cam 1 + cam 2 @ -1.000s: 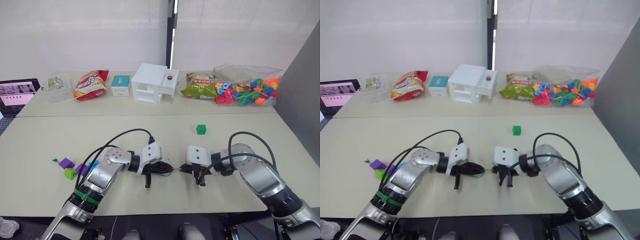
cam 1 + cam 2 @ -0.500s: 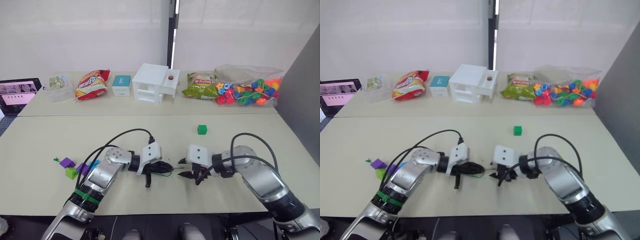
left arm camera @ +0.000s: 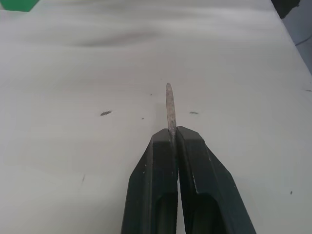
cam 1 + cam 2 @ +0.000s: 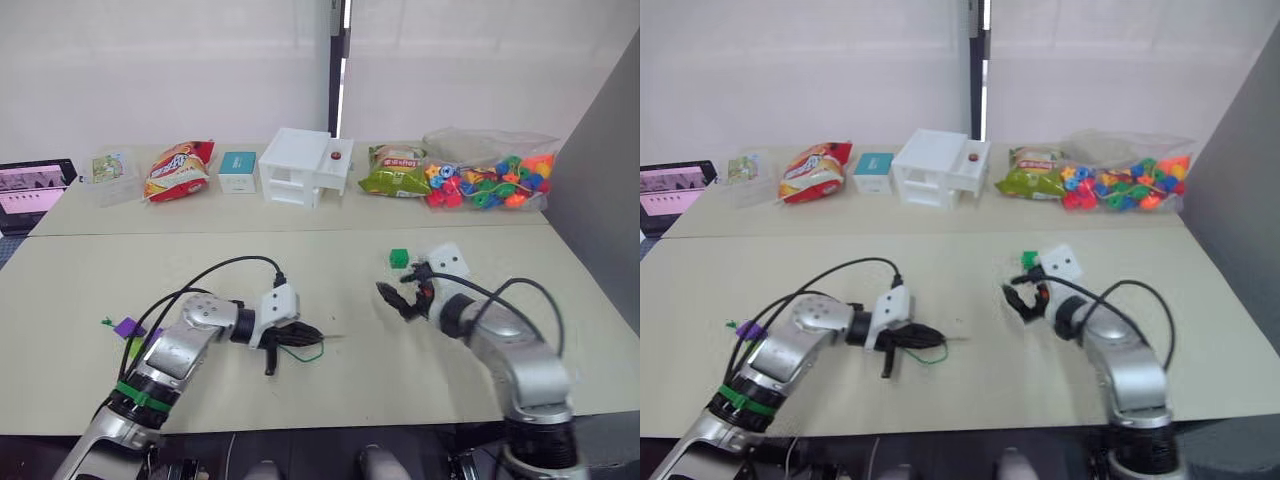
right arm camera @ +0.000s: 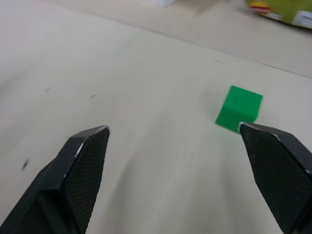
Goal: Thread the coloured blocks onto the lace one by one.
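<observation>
Your left gripper (image 3: 171,141) had its fingers clenched on the lace (image 4: 300,350) near its stiff tip (image 3: 169,105), your right gripper (image 5: 180,146) held fingers spread wide just beside the green block (image 5: 239,108), purple block (image 4: 127,327) lay at worktop (image 4: 330,270) left.

right claw (image 5: 187,161) spread wide, green block (image 5: 238,109) near

A robot test room or lab, set up for tabletop trials

Two plain beige tables (image 4: 300,290) stand pushed together before bare white partition walls (image 4: 170,70). Along the far table sits a row of props: snack bags (image 4: 180,170), a small white drawer unit (image 4: 305,167), a clear bag of beads (image 4: 490,178); left of them, a laptop (image 4: 35,188).
</observation>
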Robot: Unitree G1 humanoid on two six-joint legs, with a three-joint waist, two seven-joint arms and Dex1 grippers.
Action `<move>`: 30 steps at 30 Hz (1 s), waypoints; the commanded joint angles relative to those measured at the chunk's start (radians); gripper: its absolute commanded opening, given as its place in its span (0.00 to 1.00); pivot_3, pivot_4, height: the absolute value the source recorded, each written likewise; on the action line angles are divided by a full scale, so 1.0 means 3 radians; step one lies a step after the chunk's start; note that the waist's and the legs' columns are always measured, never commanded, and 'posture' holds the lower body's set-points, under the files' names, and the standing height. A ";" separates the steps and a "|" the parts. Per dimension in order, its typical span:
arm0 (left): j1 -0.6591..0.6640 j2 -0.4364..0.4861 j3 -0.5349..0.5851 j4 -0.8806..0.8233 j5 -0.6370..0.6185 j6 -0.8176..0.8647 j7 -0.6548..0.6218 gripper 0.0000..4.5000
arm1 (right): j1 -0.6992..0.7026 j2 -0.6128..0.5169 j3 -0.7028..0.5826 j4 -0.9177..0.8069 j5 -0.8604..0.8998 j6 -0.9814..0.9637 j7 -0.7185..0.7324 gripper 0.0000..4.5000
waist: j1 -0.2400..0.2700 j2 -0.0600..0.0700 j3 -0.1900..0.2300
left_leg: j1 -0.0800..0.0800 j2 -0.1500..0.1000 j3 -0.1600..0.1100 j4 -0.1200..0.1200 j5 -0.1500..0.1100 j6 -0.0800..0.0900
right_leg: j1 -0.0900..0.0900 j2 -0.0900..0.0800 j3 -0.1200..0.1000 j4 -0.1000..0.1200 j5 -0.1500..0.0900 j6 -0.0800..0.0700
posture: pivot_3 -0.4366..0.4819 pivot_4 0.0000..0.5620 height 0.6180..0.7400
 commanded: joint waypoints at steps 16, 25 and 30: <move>-0.0107 0.0097 0.0119 0.0023 -0.0001 -0.0048 -0.0041 0.00 | -0.0903 0.0512 -0.0199 0.2256 -0.0286 -0.1700 -0.1230 0.99 | -0.0079 0.0000 0.0000 | -0.0001 -0.0004 0.0003 -0.0003 0.0001 -0.0002 | -0.0002 -0.0005 0.0002 -0.0003 0.0000 -0.0001 | 0.48 0.27 1.00; -0.0005 0.0091 0.0154 -0.0133 -0.0017 0.0045 0.0067 0.00 | -0.0992 0.0449 -0.0228 0.2695 -0.0093 -0.2087 -0.0986 0.42 | -0.0090 0.0000 0.0000 | -0.0001 -0.0003 0.0002 -0.0005 0.0001 -0.0002 | -0.0002 -0.0004 0.0003 -0.0003 0.0001 -0.0001 | 0.48 0.27 1.00; -0.0030 0.0027 0.0126 -0.0114 -0.0008 0.0057 0.0114 0.00 | -0.0904 0.0443 -0.0164 0.2487 -0.0078 -0.2137 -0.0879 0.26 | -0.0088 0.0000 0.0000 | -0.0001 -0.0003 0.0002 -0.0006 0.0001 -0.0002 | -0.0002 -0.0004 0.0002 -0.0003 0.0001 -0.0001 | 0.48 0.27 1.00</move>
